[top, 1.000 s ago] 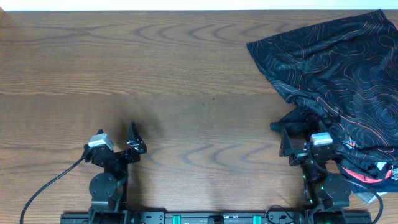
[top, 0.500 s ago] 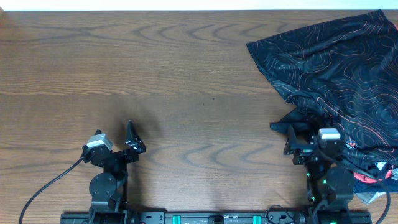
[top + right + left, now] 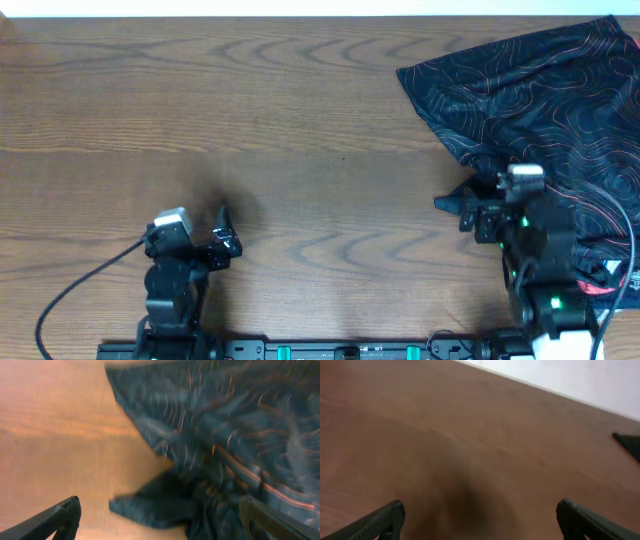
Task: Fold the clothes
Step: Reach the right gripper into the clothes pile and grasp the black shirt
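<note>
Left hand [image 3: 480,512] hovers near the front edge of the wooden tabletop [image 3: 300,120], fingers spread wide, nothing in them. Right hand [image 3: 159,507] is just as wide (wrist view's pretty blurry), over the near edge of the black contour-pattern shirt [image 3: 540,100], which lies crumpled at the far-right corner.

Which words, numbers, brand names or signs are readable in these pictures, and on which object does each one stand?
No text can be read.
The black shirt shows only thin orange and white contour lines in the overhead view. Any print on it is too small to tell, and the right wrist view is blurred.
The wooden table bears no marking.
</note>
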`<state>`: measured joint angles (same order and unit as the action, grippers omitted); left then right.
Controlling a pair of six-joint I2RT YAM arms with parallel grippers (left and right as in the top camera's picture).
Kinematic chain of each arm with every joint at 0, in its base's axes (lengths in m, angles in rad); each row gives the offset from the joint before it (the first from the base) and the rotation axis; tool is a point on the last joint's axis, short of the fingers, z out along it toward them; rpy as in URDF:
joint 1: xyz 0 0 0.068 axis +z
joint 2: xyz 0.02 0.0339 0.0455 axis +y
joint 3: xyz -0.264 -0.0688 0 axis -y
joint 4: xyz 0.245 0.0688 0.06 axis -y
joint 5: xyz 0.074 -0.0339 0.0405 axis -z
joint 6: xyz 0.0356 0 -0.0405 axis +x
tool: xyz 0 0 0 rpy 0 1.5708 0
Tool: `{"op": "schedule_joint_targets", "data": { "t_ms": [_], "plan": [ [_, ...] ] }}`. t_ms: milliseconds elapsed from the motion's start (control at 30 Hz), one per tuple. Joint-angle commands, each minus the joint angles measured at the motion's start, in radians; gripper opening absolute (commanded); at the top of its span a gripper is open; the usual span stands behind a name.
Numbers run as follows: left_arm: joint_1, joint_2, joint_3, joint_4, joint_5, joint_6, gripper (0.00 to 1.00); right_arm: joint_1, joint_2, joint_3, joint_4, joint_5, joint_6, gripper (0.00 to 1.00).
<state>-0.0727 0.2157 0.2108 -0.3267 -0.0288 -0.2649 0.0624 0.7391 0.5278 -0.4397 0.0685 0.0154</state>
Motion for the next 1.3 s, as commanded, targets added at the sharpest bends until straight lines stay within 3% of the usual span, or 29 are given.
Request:
{"op": "schedule_joint_targets", "data": {
  "t_ms": [0, 200, 300, 400, 933, 1000, 1033, 1067, 1100, 1167, 1267],
  "plan": [
    [0.007, 0.106, 0.130, -0.066, 0.015, -0.005, 0.98, 0.009, 0.111, 0.090, -0.050, 0.010, 0.013, 0.99],
    [0.007, 0.383, 0.331, -0.268, 0.022, -0.005, 0.98, 0.009, 0.269, 0.146, -0.019, -0.108, 0.013, 0.99],
    [0.007, 0.508, 0.414, -0.339, 0.022, -0.005, 0.98, 0.009, 0.345, 0.146, -0.026, 0.011, 0.014, 0.93],
    [0.007, 0.605, 0.462, -0.353, 0.022, -0.005, 0.98, 0.009, 0.436, 0.146, -0.055, 0.088, 0.016, 0.99],
    [0.007, 0.702, 0.467, -0.350, 0.022, -0.005, 0.98, 0.008, 0.767, 0.145, 0.098, 0.148, 0.071, 0.97],
    [0.007, 0.702, 0.467, -0.349, 0.022, -0.005, 0.98, 0.008, 0.798, 0.145, 0.108, 0.147, 0.089, 0.87],
    [0.007, 0.702, 0.467, -0.349, 0.022, -0.005, 0.98, 0.008, 0.813, 0.145, 0.111, 0.145, 0.089, 0.75],
    [0.007, 0.702, 0.467, -0.349, 0.022, -0.005, 0.98, 0.008, 0.820, 0.145, 0.112, 0.144, 0.093, 0.59],
    [0.007, 0.702, 0.467, -0.347, 0.022, -0.005, 0.98, 0.008, 0.824, 0.145, 0.110, 0.144, 0.105, 0.29],
    [0.007, 0.702, 0.467, -0.343, 0.022, -0.005, 0.98, 0.008, 0.818, 0.146, 0.108, 0.137, 0.138, 0.02],
    [0.007, 0.702, 0.467, -0.333, 0.022, -0.005, 0.98, 0.008, 0.777, 0.170, 0.106, 0.071, 0.156, 0.01]
  ]
}}
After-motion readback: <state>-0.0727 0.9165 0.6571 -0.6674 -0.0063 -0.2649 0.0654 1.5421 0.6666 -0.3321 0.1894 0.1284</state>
